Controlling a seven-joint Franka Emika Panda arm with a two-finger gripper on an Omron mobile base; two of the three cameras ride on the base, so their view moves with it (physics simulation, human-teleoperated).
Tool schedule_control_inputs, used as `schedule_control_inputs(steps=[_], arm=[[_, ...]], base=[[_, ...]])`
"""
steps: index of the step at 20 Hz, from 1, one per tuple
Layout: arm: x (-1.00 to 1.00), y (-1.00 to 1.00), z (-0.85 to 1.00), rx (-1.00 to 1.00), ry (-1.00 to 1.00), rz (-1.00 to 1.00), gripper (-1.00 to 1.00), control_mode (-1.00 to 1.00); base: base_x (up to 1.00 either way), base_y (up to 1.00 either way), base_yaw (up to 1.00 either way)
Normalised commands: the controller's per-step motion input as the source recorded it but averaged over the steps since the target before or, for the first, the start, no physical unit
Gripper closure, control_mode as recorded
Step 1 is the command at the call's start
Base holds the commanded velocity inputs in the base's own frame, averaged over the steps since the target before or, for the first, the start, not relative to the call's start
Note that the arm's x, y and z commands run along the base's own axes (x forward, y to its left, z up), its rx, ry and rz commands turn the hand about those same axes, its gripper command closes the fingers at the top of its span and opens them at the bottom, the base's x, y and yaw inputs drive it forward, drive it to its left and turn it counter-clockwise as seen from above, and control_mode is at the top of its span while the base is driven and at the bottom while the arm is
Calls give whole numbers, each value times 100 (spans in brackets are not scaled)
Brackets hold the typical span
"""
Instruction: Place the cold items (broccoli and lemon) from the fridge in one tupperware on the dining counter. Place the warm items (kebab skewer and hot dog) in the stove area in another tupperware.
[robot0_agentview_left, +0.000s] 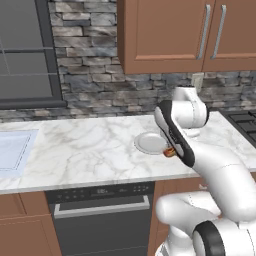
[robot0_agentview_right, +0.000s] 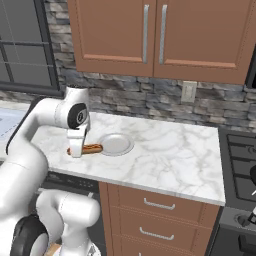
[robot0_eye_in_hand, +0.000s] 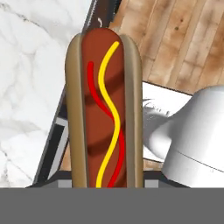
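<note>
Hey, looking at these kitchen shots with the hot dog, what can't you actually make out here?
- Hand's grip: in the hand view the hot dog covers the fingertips; whether they clamp it is unclear.
- Hot dog in the left base view: the arm hides all but one end.
- Hot dog in the right base view: the hand covers part of its middle.
- Stove: cut off by the right edge.

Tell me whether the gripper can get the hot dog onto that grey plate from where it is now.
Probably yes. The gripper is shut on the hot dog, which hangs just beside the plate, and nothing stands between them on the counter.
</note>
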Motion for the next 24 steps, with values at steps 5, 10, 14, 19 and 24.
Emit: schedule_control_inputs(steps=[5, 10, 14, 19, 24], arm=[[-98, 0, 26, -7, 0, -20, 100, -100], [-23, 9, 0, -6, 3, -3, 100, -100], [0, 0, 0, 1, 0, 0, 100, -100], [-8, 0, 0, 0, 0, 0, 100, 100], [0, 0, 0, 0, 0, 0, 100, 100]], base=[[0, 0, 0], [0, 0, 0], [0, 0, 0], [-48, 22, 2], [-91, 87, 46]])
